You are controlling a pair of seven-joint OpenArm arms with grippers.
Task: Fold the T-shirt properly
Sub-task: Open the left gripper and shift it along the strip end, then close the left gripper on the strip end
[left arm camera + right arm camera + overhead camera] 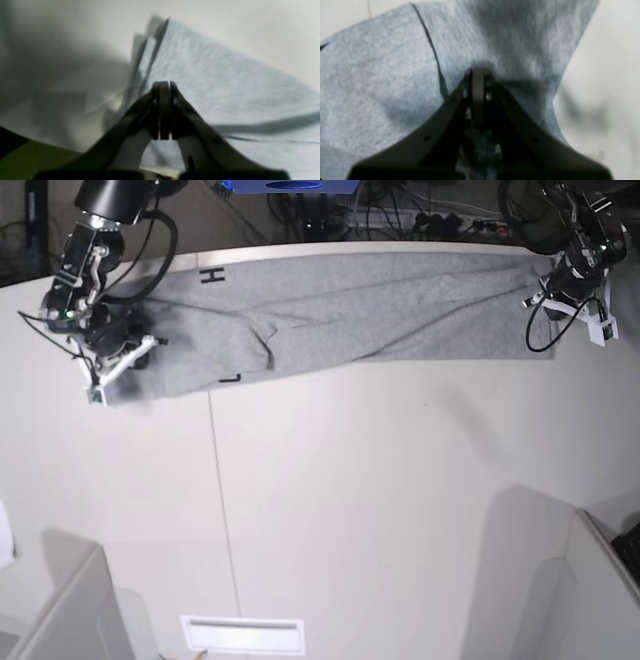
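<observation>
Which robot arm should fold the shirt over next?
Probably the left gripper. Its jaws are shut on the flat, tidy end of the T-shirt, which looks easy to carry across. The right gripper pinches the bunched, wrinkled end, better kept as anchor.

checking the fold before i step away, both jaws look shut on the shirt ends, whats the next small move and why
Probably lift both ends together and carry them toward the near side. The shirt lies stretched as a long band along the table's far edge, with the left gripper and right gripper shut on opposite ends.

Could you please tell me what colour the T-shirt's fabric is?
Heather grey; the T-shirt shows its flecked weave best in the right wrist view.
</observation>
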